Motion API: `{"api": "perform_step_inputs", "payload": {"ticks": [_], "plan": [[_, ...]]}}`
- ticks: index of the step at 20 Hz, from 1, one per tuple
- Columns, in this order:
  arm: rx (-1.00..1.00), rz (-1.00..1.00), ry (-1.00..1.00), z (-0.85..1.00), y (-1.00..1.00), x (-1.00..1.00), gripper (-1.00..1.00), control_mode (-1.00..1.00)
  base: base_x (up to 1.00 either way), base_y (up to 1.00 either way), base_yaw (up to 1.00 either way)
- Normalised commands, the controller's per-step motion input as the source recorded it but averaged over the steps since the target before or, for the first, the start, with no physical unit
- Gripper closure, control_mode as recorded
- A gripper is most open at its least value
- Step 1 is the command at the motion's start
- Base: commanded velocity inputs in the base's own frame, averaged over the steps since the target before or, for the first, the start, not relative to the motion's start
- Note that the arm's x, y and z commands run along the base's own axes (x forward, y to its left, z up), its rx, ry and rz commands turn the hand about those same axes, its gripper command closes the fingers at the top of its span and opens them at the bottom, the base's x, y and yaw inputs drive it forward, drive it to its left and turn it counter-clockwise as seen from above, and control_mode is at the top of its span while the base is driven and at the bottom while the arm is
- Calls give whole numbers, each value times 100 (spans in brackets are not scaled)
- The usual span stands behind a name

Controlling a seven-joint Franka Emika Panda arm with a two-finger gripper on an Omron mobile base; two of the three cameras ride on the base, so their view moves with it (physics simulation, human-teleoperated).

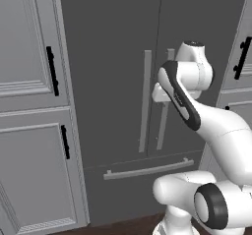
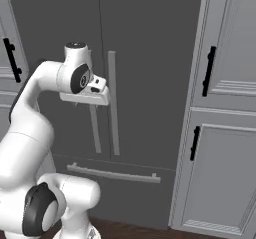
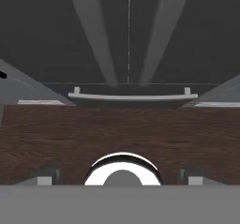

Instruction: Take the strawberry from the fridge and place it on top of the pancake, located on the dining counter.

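You face the fridge (image 1: 113, 57), a tall dark grey unit with both upper doors shut and the seam between them running straight down the middle. Two long silver vertical handles (image 1: 145, 101) stand side by side on either side of that seam, and below them a horizontal silver bar (image 1: 147, 170) marks the closed bottom drawer. Light grey panelled cabinets (image 1: 29, 81) with short black handles (image 1: 52, 71) flank the fridge on both sides.

Your white arm (image 1: 206, 126) rises from the base and bends forward at its dark elbow, bringing the wrist up level with the middle of the vertical handles, close in front of the doors but not touching them. In the right base view the hand sits in front of the upper part of the left-door handle (image 2: 113, 103).

The claw (image 3: 122, 177) points downward. In the hand view its two finger tips (image 3: 44, 177) stand wide apart at the lower corners, with nothing between them; beyond them lie the dark wooden floor (image 3: 120, 134), the drawer bar and the feet of the two door handles.

With the doors closed, you cannot see the strawberry; whatever the fridge holds is hidden behind the dark panels. The claw is empty and spread.
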Motion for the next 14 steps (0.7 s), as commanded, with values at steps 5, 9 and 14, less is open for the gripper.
{"api": "perform_step_inputs", "payload": {"ticks": [5, 9, 14], "plan": [[0, 0, 0, 0, 0, 0, -100, 100, -68, -10, -5], [0, 0, 0, 0, 0, 0, -100, 100, -52, -1, -4], [0, 0, 0, 0, 0, 0, -100, 100, -23, 0, -2]]}}
